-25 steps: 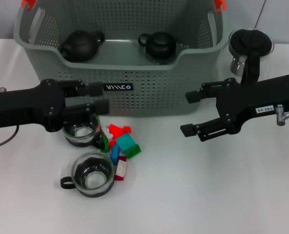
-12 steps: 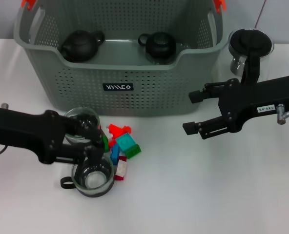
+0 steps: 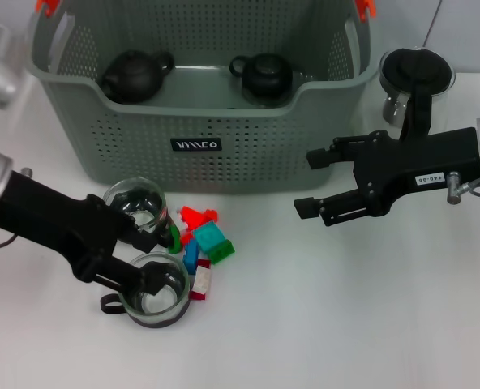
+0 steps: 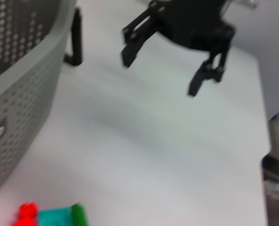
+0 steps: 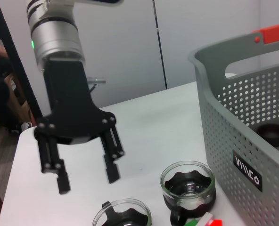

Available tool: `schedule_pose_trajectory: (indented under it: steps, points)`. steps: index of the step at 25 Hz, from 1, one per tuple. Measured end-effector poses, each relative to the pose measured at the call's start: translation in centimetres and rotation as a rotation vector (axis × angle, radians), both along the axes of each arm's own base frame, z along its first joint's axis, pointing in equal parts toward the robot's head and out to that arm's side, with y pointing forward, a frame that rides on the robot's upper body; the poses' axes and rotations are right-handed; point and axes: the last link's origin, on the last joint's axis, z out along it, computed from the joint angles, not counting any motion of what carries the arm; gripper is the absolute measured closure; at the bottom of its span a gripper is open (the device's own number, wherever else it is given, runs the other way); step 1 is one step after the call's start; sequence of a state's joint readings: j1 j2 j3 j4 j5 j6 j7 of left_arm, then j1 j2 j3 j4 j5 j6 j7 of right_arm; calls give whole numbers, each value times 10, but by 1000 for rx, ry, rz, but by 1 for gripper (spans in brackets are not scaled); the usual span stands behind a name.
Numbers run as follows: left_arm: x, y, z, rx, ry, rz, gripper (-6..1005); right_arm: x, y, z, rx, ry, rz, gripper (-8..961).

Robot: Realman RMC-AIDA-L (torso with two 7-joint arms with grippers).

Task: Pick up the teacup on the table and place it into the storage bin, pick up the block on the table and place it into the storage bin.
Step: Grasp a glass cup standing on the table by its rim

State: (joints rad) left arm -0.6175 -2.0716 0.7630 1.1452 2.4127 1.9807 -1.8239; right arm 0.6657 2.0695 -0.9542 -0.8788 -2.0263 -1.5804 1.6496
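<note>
L gripper (image 3: 148,261), fingers spread, empty, poised over near teacup (image 3: 153,289) at 7 o'clock of block pile (image 3: 203,245). R gripper (image 3: 315,184) open, idle, at 3 o'clock. Storage bin (image 3: 195,144) behind, at 12 o'clock.

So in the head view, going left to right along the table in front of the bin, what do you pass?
Left tool at the near teacup → blocks → right tool → glass pitcher.
</note>
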Motion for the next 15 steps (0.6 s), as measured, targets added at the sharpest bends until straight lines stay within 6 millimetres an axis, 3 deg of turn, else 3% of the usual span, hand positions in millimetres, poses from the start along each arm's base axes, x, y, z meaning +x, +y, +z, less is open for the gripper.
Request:
schedule_pose_trajectory:
  steps: [2,7,15]
  points:
    - [3,2,-6,-7,52,-6,390,0,1,1,5,2,-1,38]
    - [11,3,-19,-43,122,-25,175,-1,3,2,15,7,4,38]
    - [10,6,-37,-38,216,-4,150,-2,4,4,21,7,8,37]
